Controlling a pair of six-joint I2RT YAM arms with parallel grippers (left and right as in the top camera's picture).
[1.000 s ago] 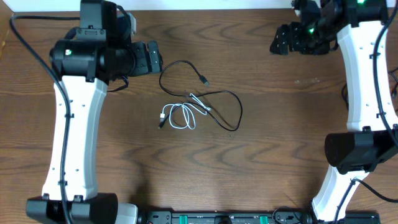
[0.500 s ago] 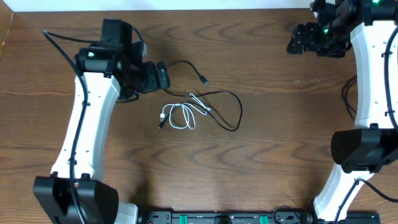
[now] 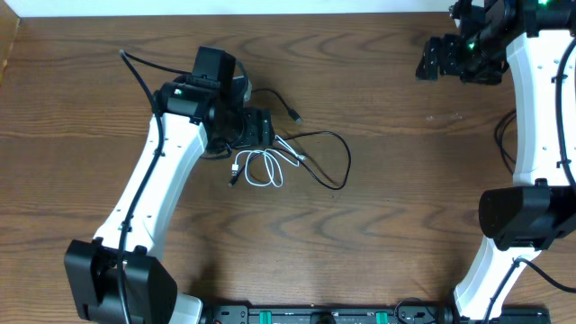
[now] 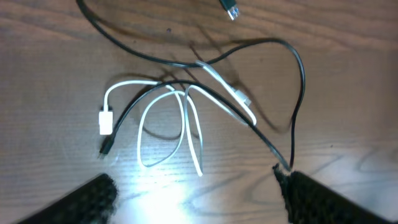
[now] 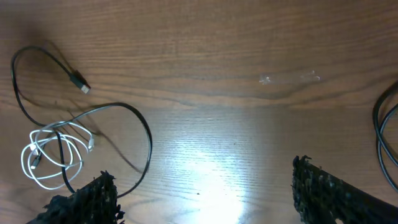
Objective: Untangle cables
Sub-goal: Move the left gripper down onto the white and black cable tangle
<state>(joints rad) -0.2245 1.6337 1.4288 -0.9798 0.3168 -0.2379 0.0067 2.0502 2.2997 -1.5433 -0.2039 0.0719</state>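
left gripper [image 4: 199, 208], jaws wide and empty, hung over the cables [image 4: 183, 92]; tangle lay just ahead of its fingertips, long axis across the jaw gap. right gripper [image 5: 208, 202], also wide, sat well apart.

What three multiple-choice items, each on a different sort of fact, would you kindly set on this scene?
1. Where is the left gripper?
A. above the cables
B. far off at the right edge
C. far off at the near edge

2. What colour is the looped cable?
A. red
B. white
C. yellow

3. How do the right gripper's jaws stand?
A. shut on a cable
B. shut, empty
C. open, empty

A: its wrist view looks down on the tangle.
B: the loops show white.
C: its wrist view shows them wide apart, nothing between.
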